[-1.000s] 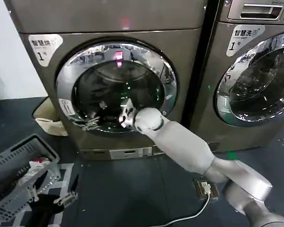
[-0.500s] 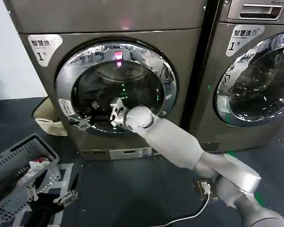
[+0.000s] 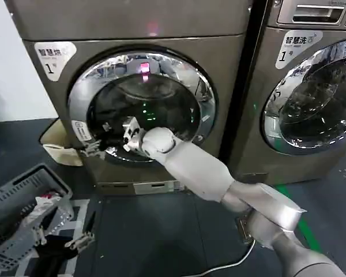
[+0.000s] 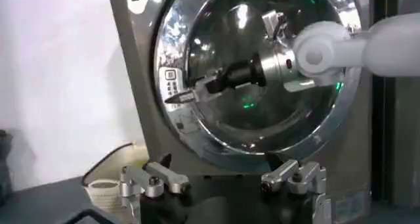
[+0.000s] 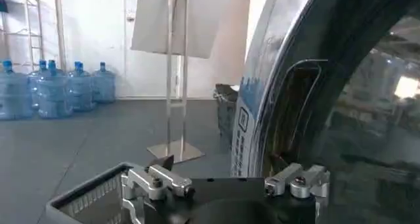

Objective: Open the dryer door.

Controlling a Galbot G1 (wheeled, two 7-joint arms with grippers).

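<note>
Chrome-ringed dryer door (image 3: 141, 109) is shut; the right gripper (image 3: 91, 149), fingers spread, reaches toward its left-edge handle recess (image 5: 295, 113) to pull it open.

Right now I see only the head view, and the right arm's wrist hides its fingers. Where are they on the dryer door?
Observer: The left wrist view shows the right gripper pointing at the left rim of the dryer door, beside the small sticker.
Operator: Are its fingers closed on anything?
Observer: No. In the right wrist view the fingers are open, with the handle recess just ahead.
Operator: And the left gripper?
Observer: The left gripper is open, back from the door.
</note>
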